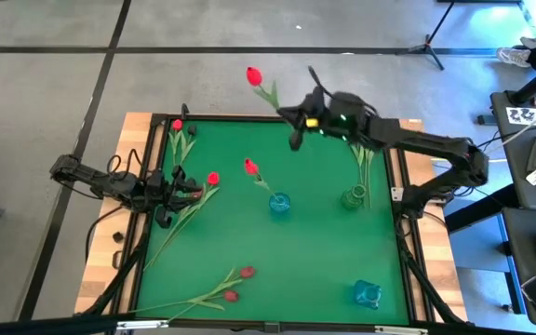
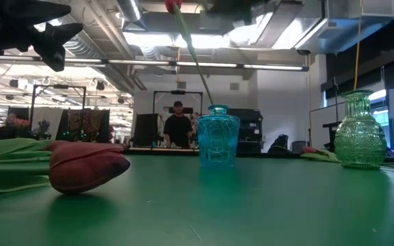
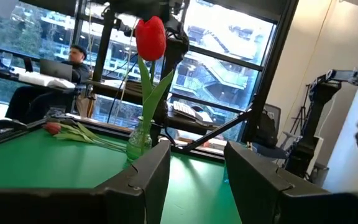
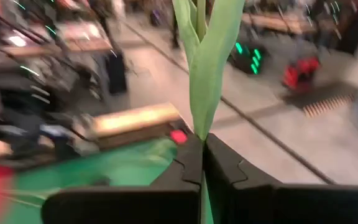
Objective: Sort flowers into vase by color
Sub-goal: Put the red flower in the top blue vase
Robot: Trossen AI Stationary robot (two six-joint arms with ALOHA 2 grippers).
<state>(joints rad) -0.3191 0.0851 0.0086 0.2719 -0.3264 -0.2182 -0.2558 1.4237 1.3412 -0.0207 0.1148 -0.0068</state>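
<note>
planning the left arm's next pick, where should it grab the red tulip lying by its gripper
Grip the red tulip on its thin bare stem, mid-length, coming straight down with fingers across it: it lies flat and diagonal on the mat, and the left gripper is open beside it.

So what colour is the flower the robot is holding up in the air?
Bright red. The tulip held by the right end effector shows best in the high view.

Table layout: three vases, loose flowers, both arms at opposite edges.

One vase [image 1: 279, 204] stands near the mat's [image 1: 314, 261] centre with a flower [image 1: 251, 168] in it; a second vase [image 1: 354, 197] stands to its right, a third [image 1: 368, 294] at the near right corner. Flowers lie at the far left corner [image 1: 179, 135] and near left edge [image 1: 220, 288]. The left gripper [image 1: 186, 186] sits at the left edge; the right gripper [image 1: 293, 113], above the far edge, holds a flower [image 1: 261, 84].
</note>
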